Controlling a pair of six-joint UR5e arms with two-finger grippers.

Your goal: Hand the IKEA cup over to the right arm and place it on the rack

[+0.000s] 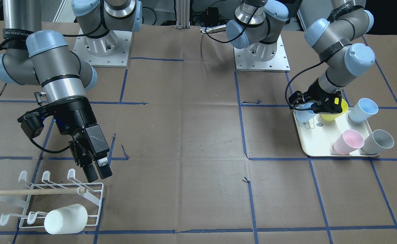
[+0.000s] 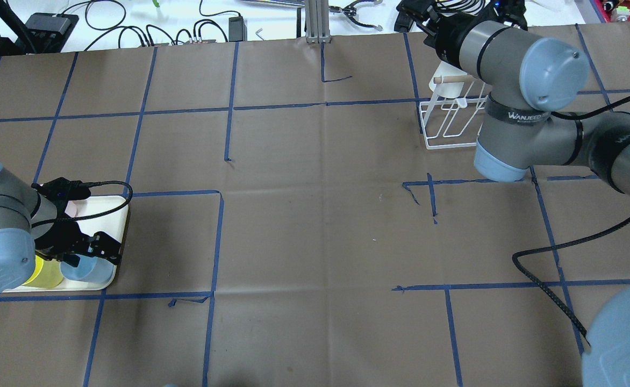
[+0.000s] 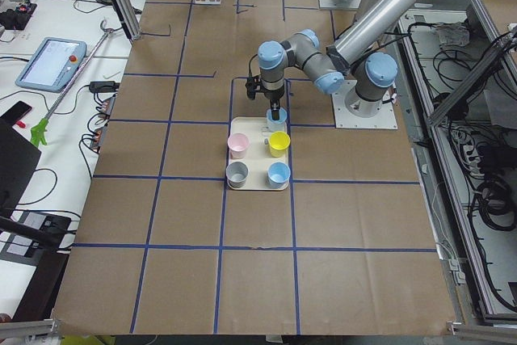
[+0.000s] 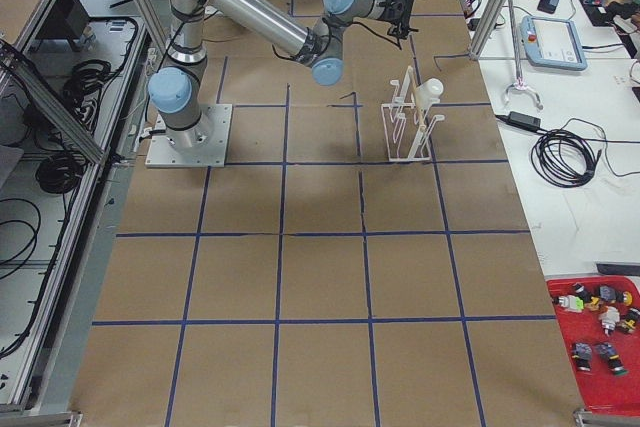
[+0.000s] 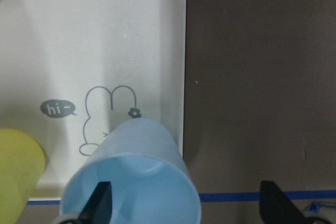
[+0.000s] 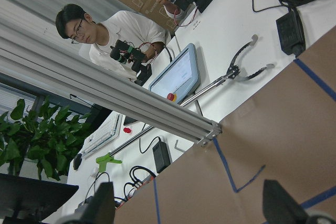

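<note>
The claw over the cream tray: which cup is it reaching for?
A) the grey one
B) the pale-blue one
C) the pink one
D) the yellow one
B: in the left wrist view the left gripper is open, with one finger inside the mouth of the pale-blue cup and the other outside it. The yellow cup stands off to the side on the tray.

Right arm (image 1: 61, 84), left arm (image 1: 337, 47): silver-grey tubes, pale-blue joint caps. Black WANJEED-lettered strap (image 1: 15, 33) noted; black cable (image 1: 42, 148) looped behind black right hand (image 1: 98, 173). Bolted silver base plates (image 1: 83, 56).
</note>
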